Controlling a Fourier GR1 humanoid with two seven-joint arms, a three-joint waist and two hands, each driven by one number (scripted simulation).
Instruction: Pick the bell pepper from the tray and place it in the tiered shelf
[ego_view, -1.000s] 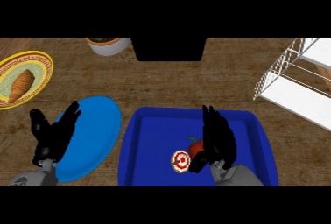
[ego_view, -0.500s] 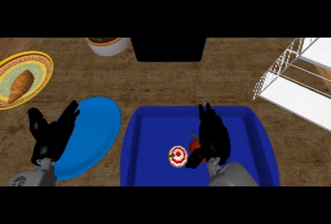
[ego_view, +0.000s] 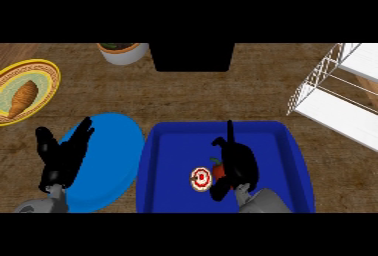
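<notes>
So the pepper (ego_view: 217, 169) sits in the blue tray (ego_view: 170, 145), about the middle of it and a bit toward the near edge. Only a red sliver with a bit of green stem shows, because the right hand (ego_view: 240, 164) is parked right on top of it. The hand covers most of the pepper from the right side, and honestly I can't tell if it's grabbing the pepper or just resting over it. Touching the pepper's left side is a little round red-and-white disc (ego_view: 199, 178) (no idea what it is, it looks like a target).

The tray takes up the near-middle of the tabletop (ego_view: 221, 95), with its near edge running out of view. Just left of it is a blue plate (ego_view: 114, 145), close to the tray. The left hand (ego_view: 63, 157) hangs over that plate's left rim, open, fingers straight and pointing toward the far edge, holding nothing.

The white wire shelf (ego_view: 336, 100) is at the far-right corner, close to the tray's far-right corner, and only part of it shows. At the left edge there's a yellow plate (ego_view: 53, 80) with something brown (ego_view: 26, 95) on it. Along the far edge there's a pale pot (ego_view: 122, 52) with some green in it, and beside that a black box (ego_view: 193, 56).
</notes>
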